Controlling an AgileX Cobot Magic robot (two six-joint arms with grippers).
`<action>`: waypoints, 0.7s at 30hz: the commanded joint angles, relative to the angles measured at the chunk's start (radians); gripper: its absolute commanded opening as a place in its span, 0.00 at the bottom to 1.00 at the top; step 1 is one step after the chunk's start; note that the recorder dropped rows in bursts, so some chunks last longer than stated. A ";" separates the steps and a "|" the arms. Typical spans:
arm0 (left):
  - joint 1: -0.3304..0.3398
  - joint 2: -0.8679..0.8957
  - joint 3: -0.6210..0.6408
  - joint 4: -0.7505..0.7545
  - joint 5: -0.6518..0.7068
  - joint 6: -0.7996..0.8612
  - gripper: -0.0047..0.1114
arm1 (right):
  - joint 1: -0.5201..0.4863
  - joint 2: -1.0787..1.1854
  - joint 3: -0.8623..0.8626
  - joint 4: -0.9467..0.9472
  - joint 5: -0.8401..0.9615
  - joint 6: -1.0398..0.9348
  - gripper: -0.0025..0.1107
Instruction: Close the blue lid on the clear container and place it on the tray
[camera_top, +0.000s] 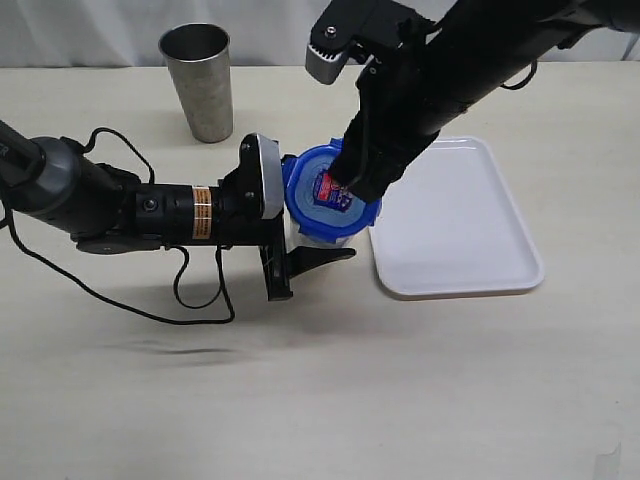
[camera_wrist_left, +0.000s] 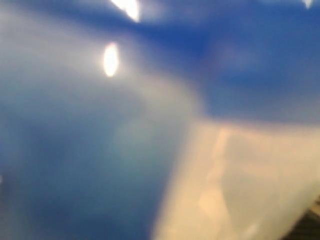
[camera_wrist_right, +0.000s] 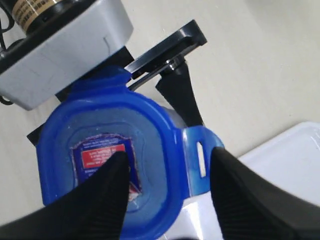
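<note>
grey metal tumbler (camera_top: 198, 82) upright at back; beige tabletop (camera_top: 320, 400)

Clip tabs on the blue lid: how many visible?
2 clear on the blue lid: one toward the tray, one toward the left gripper. Others may be hidden.

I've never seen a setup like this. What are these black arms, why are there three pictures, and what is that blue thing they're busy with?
These are two robot arms working at a table. One picture looks down from a fixed camera; the other two come from cameras on each arm's wrist. On the table stand a grey metal tumbler and a flat white tray. Between the arms is a clear container, mostly hidden under its blue lid. The left gripper reaches in from the side, its fingers around the container. The right gripper comes from above, fingers open over the lid, one on its red sticker. The blurry blue picture is the left wrist camera, too close to focus.
</note>
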 joint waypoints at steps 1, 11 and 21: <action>-0.006 0.004 0.007 0.025 0.048 -0.007 0.04 | 0.000 0.029 -0.003 -0.009 0.035 0.015 0.44; -0.006 0.004 0.007 0.025 0.048 -0.008 0.04 | 0.000 0.119 -0.003 0.037 0.127 0.015 0.39; -0.006 0.004 0.007 0.025 0.048 -0.015 0.04 | 0.000 0.173 -0.003 0.040 0.131 0.015 0.35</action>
